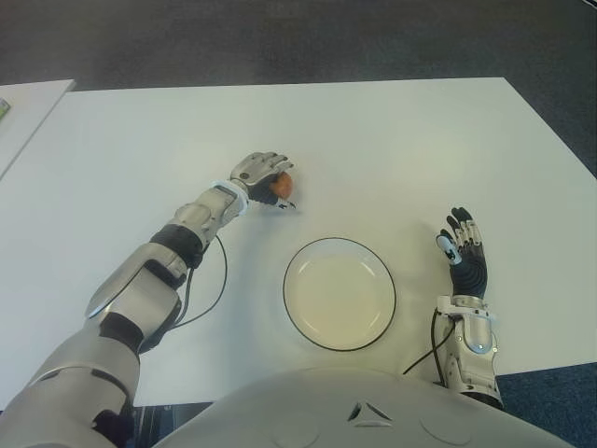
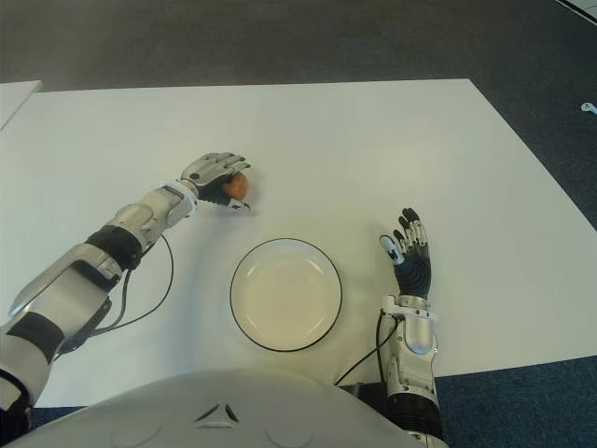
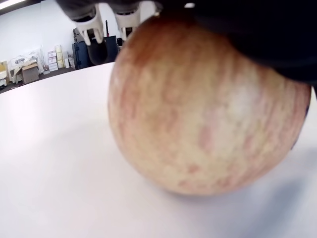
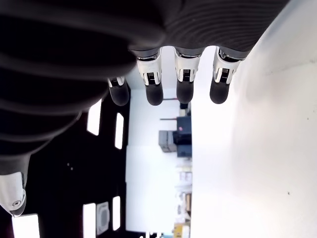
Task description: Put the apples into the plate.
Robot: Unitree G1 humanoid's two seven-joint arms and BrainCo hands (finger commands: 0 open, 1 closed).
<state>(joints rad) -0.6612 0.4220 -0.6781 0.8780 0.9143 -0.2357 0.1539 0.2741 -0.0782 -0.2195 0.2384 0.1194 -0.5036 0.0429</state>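
Left hand (image 1: 263, 175) is out over the tabletop (image 1: 392, 140), beyond the plate and toward its left side, fingers (image 3: 128, 22) curled over the top and far side of the apple (image 1: 283, 185). Wrist view shows the apple sitting on the white surface with a contact shadow under it, so I'd call it wrapped but not lifted yet. Can't tell how much the thumb is contributing; the palm hides it. For a clean pick: get the thumb seated opposite the fingers before raising, since a round, smooth apple will roll out of a top-only cage. Lift straight up enough to clear the rim, then bring it back and to the right toward the plate (image 1: 384, 280), which is empty and near the apple. Lower until the apple is touching or nearly touching the plate's flat centre before letting go; dropping from height risks it rolling over the shallow rim. Right hand (image 1: 463, 252) shows just beside the plate on its right, fingers extended and holding nothing. Only one apple is in view.
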